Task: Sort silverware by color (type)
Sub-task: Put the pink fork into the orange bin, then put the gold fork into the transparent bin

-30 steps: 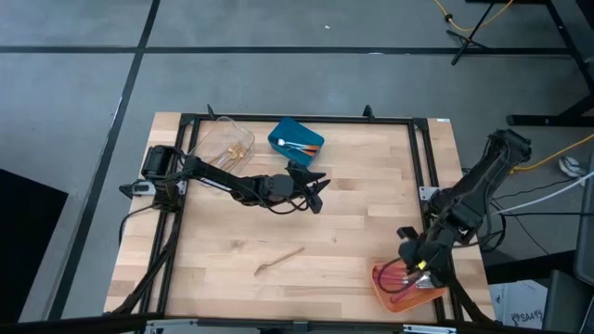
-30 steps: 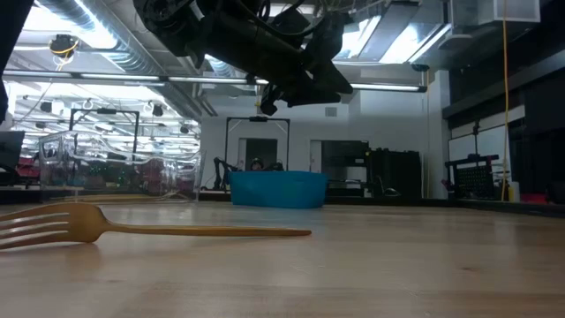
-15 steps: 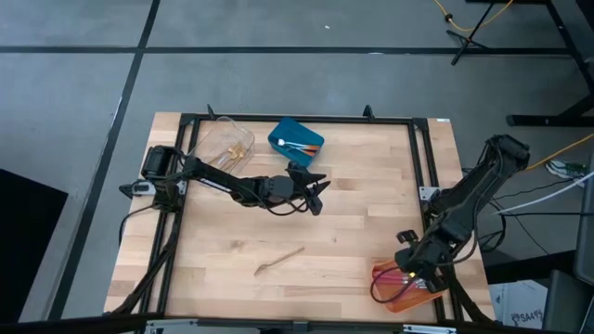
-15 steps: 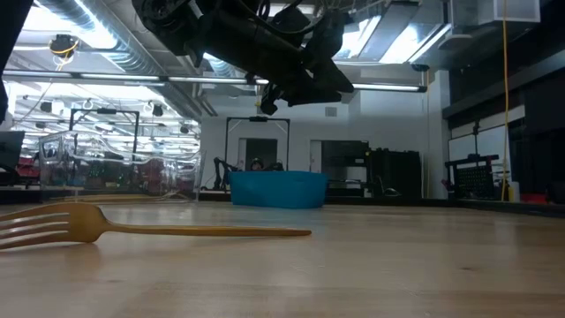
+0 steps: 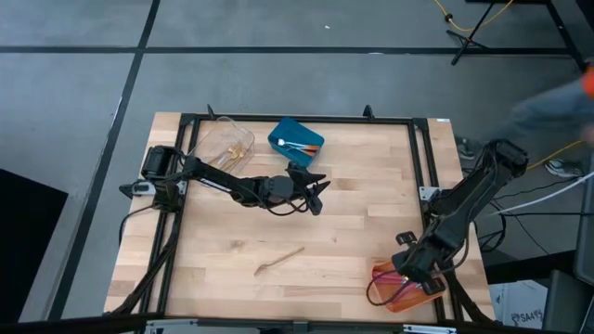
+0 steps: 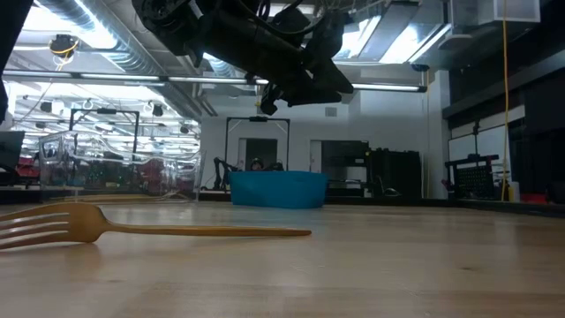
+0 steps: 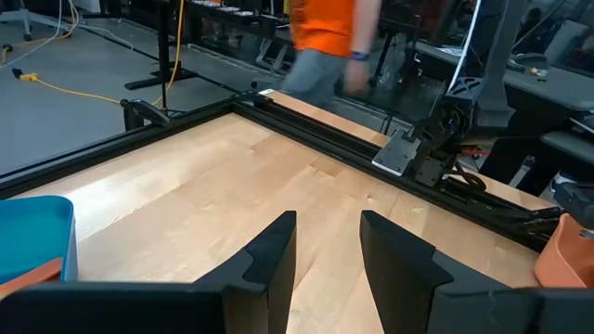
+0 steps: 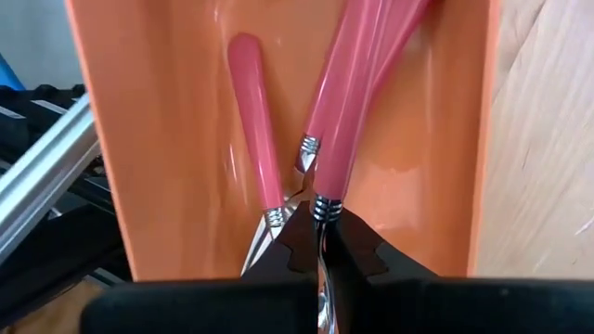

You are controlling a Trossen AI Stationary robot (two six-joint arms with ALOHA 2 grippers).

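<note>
The right gripper (image 8: 320,243) sits low in the orange bin (image 5: 406,294) at the table's near right corner, fingers pinched on a pink-handled utensil (image 8: 357,93); another pink one (image 8: 255,134) lies beside it. The left gripper (image 7: 327,243) hovers mid-table, fingers apart, empty. Just beyond it the blue bin (image 5: 295,141) holds utensils; the clear bin (image 5: 225,142) stands left of that. A gold fork (image 5: 279,260) lies loose, near centre.

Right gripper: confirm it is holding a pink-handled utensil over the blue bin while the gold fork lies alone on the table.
Wrong on one point: the bin is orange, not blue. The right wrist view shows the right gripper shut on a pink-handled utensil above the orange bin, which sits at the table's near right corner in the high view. The gold fork does lie alone on the table.
</note>
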